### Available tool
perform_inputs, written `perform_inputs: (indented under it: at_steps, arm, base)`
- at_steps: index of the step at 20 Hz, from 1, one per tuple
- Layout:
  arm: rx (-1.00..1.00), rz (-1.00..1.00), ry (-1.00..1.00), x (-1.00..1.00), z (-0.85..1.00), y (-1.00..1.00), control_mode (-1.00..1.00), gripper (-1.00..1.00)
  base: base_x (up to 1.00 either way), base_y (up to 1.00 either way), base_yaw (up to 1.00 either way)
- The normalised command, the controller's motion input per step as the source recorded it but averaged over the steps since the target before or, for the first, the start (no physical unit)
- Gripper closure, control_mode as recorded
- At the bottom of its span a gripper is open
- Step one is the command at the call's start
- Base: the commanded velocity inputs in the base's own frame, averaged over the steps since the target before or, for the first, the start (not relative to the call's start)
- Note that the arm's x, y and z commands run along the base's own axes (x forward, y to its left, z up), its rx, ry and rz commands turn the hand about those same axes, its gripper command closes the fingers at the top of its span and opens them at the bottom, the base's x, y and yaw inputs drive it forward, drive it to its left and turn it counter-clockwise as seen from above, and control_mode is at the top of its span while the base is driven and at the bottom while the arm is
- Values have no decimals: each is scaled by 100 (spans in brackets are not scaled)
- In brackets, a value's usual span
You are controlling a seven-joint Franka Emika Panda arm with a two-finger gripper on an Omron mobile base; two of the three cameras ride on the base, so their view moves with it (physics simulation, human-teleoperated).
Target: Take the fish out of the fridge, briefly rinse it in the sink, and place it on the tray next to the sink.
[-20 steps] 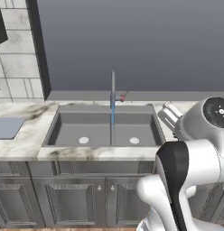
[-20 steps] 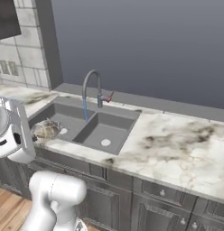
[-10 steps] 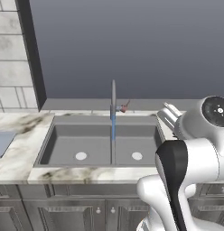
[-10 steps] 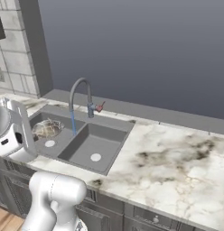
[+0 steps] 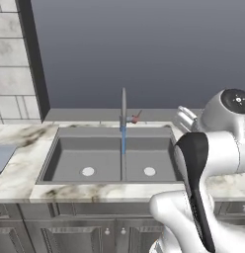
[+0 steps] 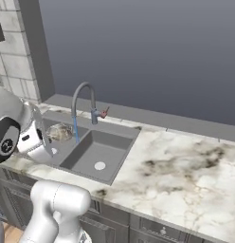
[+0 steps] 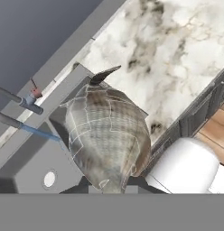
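White arm bent beside sink, jaws clamped on fish, water running

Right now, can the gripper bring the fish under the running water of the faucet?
Probably yes. The gripper, shut on the fish, hangs beside the sink; nothing stands between it and the water stream.

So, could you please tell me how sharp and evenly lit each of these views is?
Left base view: flat, soft light, sink slightly blurred. Right base view: faucet crisp, no glare. Hand view: fish looms large and stretched by closeness, texture blurred.
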Motion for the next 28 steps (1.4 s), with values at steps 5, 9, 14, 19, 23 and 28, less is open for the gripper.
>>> perform_inputs:
  at_steps: [5,9,14,19,23,28]
  arm:
    - [4,44,19,15,-20,-44,-100,100]
    - [-1,54,0,-11,-38,-27,-100,100]
    - [-2,60,4,0,-32,-15,-100,100]
    - [0,57,5,7,-7,-14,-100,100]
    - [0,51,14,45,-1,0,-100,100]
    - [-9,43,9,74,-18,9,-100,100]
  base:
    - [0,0,0]
    - [0,0,0]
    - [0,0,0]
    - [0,0,0]
    - [0,0,0]
    - [0,0,0]
